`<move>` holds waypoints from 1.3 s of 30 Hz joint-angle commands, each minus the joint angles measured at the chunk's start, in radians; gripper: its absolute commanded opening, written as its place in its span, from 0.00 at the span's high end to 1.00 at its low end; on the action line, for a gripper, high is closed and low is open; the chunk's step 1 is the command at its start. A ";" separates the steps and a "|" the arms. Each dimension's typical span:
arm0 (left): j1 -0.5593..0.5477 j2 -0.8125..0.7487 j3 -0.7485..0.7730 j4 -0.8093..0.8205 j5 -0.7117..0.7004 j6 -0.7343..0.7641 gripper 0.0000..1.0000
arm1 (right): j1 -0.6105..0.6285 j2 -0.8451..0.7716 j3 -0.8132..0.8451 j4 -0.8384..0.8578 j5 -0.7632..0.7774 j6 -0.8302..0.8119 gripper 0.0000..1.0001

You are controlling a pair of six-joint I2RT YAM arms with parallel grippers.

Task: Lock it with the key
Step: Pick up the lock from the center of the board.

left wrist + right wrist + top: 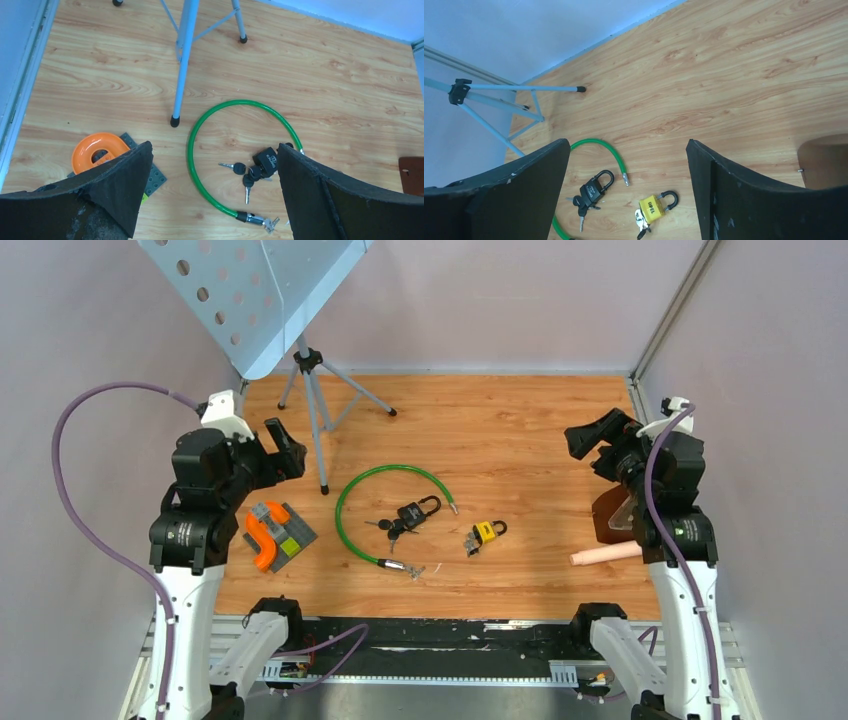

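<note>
Wooden boards make up the table (520, 420), and a green cable lock (395, 469) curls on it in an open loop around the middle. That loop serves as the landmark.

Inside the loop, close to its open side, lies a black padlock (415, 512) with a bunch of keys (392, 530) touching its body. Whether a key sits in its keyhole cannot be told. Just outside the loop, on the right arm's side, lies a yellow padlock (486, 533) with small keys (471, 545) at its base. At the near end of the loop the cable's metal tip (400, 565) rests on the boards with another small key cluster beside it.

Beyond the loop and toward the left arm stands a tripod (315, 410) carrying a tilted pale blue panel (250, 290) full of holes. One tripod foot stands just beside the loop's far left curve. Well to the left of the loop an orange curved piece (262, 540) sits on a grey studded plate (295, 530). Well to the right of the loop are a brown object (607, 515) and a pink cylinder (605, 556).

Both arms hang apart from the loop. The left end effector (283, 447) is released, its fingers spread wide and grasping nothing. The right end effector (585, 450) is likewise released and grasps nothing.
</note>
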 commanded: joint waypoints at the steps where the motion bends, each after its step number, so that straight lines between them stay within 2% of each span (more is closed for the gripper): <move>1: 0.002 -0.012 -0.020 0.040 0.023 -0.007 0.00 | -0.001 -0.021 -0.020 0.049 0.023 0.018 0.13; 6: 0.002 -0.037 -0.048 0.051 -0.005 -0.031 0.00 | -0.001 -0.008 -0.033 0.043 -0.110 0.019 0.12; 8: 0.002 -0.042 -0.069 0.063 0.028 -0.028 0.00 | -0.001 0.006 -0.039 0.023 -0.117 0.059 0.21; 11: 0.002 -0.051 -0.135 0.133 0.237 -0.031 0.00 | 0.047 0.036 -0.054 -0.026 -0.092 0.145 0.28; 13: 0.001 -0.062 -0.201 0.215 0.372 -0.067 0.00 | 0.145 0.037 -0.087 -0.032 -0.004 0.208 0.27; 17: -0.012 -0.093 -0.359 0.393 0.539 -0.193 0.00 | 0.421 0.069 -0.137 -0.038 0.305 0.321 0.21; 22: -0.090 -0.134 -0.521 0.484 0.519 -0.274 0.00 | 0.684 0.219 -0.164 -0.095 0.528 0.526 0.07; 24: -0.119 -0.150 -0.565 0.490 0.497 -0.283 0.00 | 0.769 0.305 -0.161 -0.143 0.617 0.651 0.04; 26: -0.134 -0.163 -0.594 0.486 0.485 -0.289 0.00 | 0.817 0.390 -0.148 -0.197 0.641 0.768 0.04; 28: -0.137 -0.174 -0.615 0.477 0.481 -0.289 0.00 | 0.835 0.470 -0.126 -0.242 0.643 0.860 0.05; 31: -0.138 -0.187 -0.621 0.445 0.467 -0.270 0.00 | 0.836 0.575 -0.095 -0.249 0.640 0.901 0.06; 39: -0.138 -0.182 -0.593 0.380 0.444 -0.226 0.00 | 0.824 0.724 -0.061 -0.272 0.661 1.069 0.16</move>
